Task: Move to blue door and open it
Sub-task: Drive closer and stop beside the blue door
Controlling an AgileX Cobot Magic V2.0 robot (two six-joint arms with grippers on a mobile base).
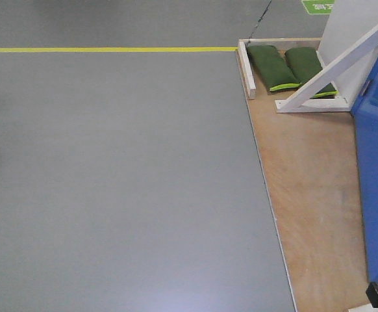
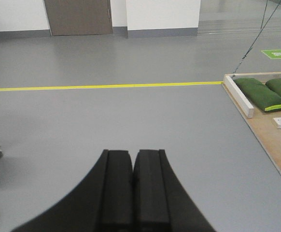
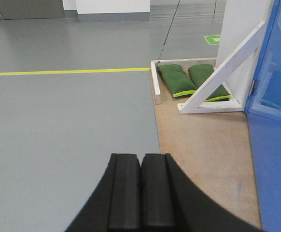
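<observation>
Our left gripper (image 2: 133, 162) and right gripper (image 3: 141, 164) are both pressed closed, empty. Right of the right gripper stands the door (image 3: 275, 154); ahead-right, a brace (image 3: 222, 67) and sandbags (image 3: 176, 79) on plywood (image 3: 203, 145).

Two green sandbags (image 1: 271, 67), one blue door (image 1: 377, 188), one yellow floor line (image 1: 111, 49).

Even bright indoor light; soft sheen on floor (image 1: 111, 162); sharp.

Front view looks down; wrist views forward, sharing sandbags (image 1: 271, 67).
</observation>
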